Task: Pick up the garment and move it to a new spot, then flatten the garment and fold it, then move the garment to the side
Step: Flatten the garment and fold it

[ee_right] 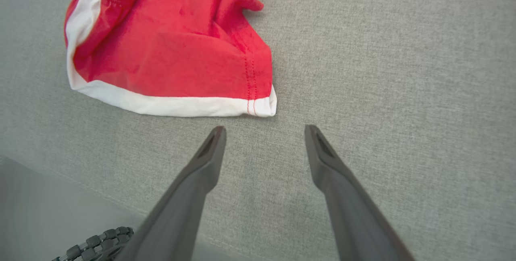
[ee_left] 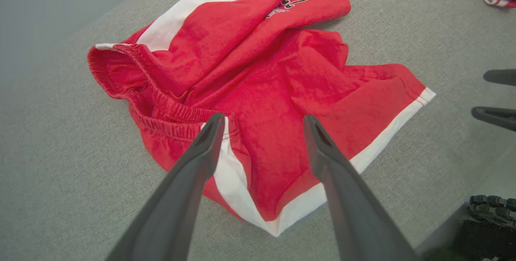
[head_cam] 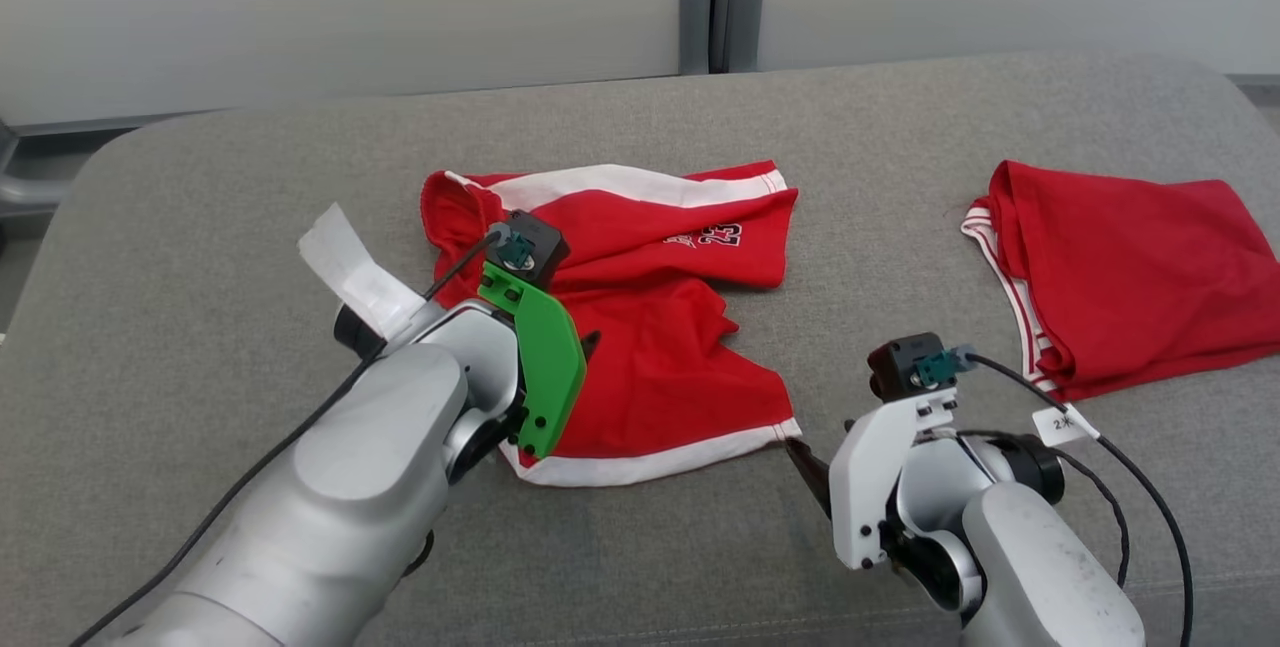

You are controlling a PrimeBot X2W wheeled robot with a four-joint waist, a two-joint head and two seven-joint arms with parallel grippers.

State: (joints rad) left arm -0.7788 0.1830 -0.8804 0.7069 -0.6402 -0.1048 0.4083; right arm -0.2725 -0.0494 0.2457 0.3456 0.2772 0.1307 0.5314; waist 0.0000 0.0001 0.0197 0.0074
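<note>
Red shorts (head_cam: 640,327) with white side stripes and red hems lie crumpled at the middle of a grey fabric-covered counter (head_cam: 200,227). In the head view the elastic waistband sits at 10 o'clock of the heap. One leg runs out toward 2 o'clock and carries a small print with the number 23. The other leg runs down toward 5 o'clock and ends in a red hem.

My left end effector (ee_left: 262,122) is released, its two dark fingers spread wide. It hangs over the 8 o'clock part of the shorts. In the left wrist view one fingertip lies over the gathered waistband beside a white stripe, and the other lies over plain red cloth. The tips do not touch the fabric. A green plate (head_cam: 545,367) on this wrist covers most of the fingers in the head view.

My right end effector (ee_right: 264,132) is also released, fingers wide apart and nothing between them. It is over bare grey counter, just at 5 o'clock of the shorts. In the right wrist view the stitched white corner is just above the gap between the fingertips, and not touching them.

A second garment (head_cam: 1130,277), red with striped trim, lies folded at 3 o'clock, well apart from the shorts.
</note>
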